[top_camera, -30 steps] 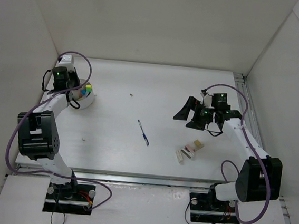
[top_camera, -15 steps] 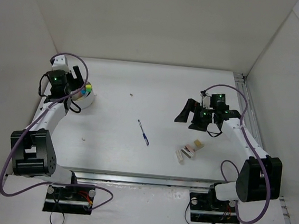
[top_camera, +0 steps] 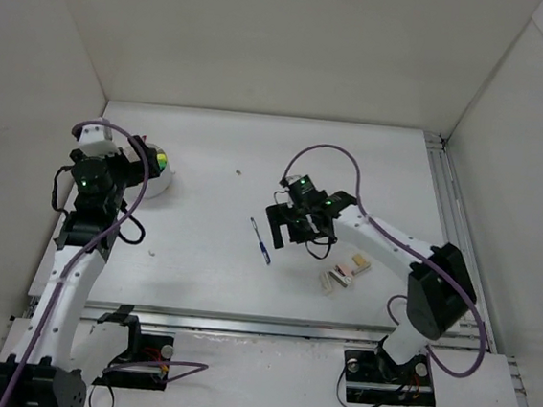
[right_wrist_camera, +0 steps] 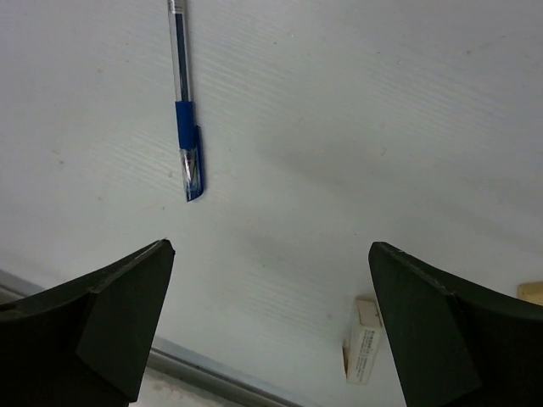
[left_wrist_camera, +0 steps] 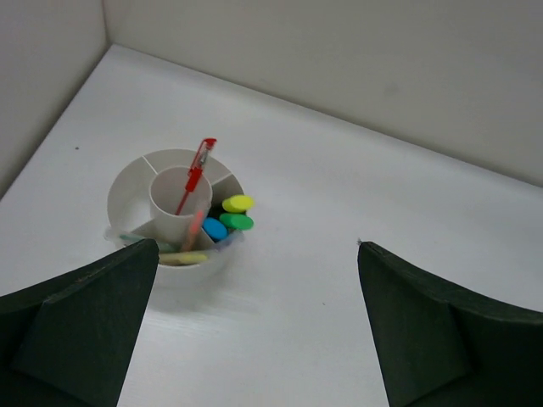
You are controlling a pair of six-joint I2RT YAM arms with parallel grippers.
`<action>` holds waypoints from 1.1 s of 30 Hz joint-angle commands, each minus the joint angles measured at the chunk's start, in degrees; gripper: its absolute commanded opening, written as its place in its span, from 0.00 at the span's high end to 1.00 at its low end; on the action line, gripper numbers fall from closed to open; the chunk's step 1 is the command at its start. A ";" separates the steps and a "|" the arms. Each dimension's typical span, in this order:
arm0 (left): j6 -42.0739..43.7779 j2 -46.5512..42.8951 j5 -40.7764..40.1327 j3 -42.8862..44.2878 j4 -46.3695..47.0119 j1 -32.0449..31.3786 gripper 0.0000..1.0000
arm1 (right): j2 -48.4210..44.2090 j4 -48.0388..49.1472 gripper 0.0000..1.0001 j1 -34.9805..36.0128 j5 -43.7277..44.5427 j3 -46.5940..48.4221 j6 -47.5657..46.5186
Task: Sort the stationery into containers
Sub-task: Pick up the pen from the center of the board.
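Two changes — the left gripper [left_wrist_camera: 256, 248] has spread wide and backed off the round white divided plastic tub [left_wrist_camera: 127, 182] near the far-left corner of the bench [top_camera: 257, 154], a slim red pen [left_wrist_camera: 193, 174] standing in its centre cup, so that drop looks done. The right gripper [right_wrist_camera: 270, 248], also spread and empty, has swung in towards the thin silver-and-blue pen [right_wrist_camera: 185, 127] mid-bench — likely the next pick.

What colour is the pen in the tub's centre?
The pen is red; see left wrist view.

Overhead on whole table [top_camera: 207, 274]; wrist views nearer, seemingly oblique, on tub [left_wrist_camera: 124, 178], pen [right_wrist_camera: 183, 123]
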 commanded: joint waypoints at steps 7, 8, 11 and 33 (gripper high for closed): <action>-6.01 -17.31 6.16 -8.15 -7.45 -2.01 0.01 | 14.33 1.40 0.02 11.85 16.04 7.88 0.03; -6.01 -18.19 6.16 -8.24 -7.98 -2.53 0.01 | 15.90 1.75 0.02 12.30 15.96 8.05 0.12; -5.48 -18.81 6.60 -6.49 -10.87 -2.54 0.01 | 18.72 2.98 0.06 12.74 14.99 8.58 0.73; 11.74 -18.20 29.27 -7.53 -8.43 -9.03 0.01 | 13.47 4.13 1.00 7.65 -7.23 4.55 -0.05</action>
